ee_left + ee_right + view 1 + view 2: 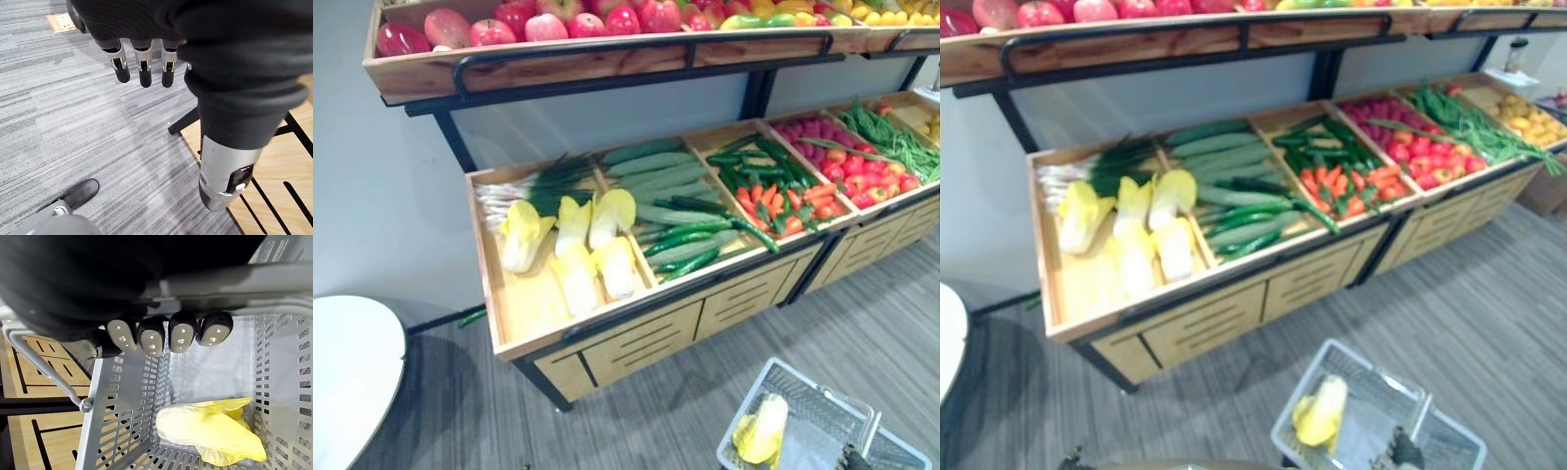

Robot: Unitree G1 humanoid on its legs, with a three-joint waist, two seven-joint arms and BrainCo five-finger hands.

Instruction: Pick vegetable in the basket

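A grey plastic basket (800,381) hangs low at the right, in front of the produce stand. One yellow-white napa cabbage (210,428) lies on its bottom, also seen from above as the cabbage (762,429). My right hand (151,335) is shut on the basket handle (234,281), fingers curled round the bar; the same hand (851,458) shows at the bottom edge. Several more napa cabbages (573,240) lie in the stand's leftmost bin. My left hand (142,63) hangs open over the grey floor beside the stand, holding nothing.
The lower shelf holds green onions (533,186), cucumbers (656,181), carrots with green peppers (778,201), tomatoes (862,171) and green beans (896,137). Apples (548,24) line the upper shelf. A white round table (347,372) stands at the left. The dark end of a grey mechanical part shows over the floor.
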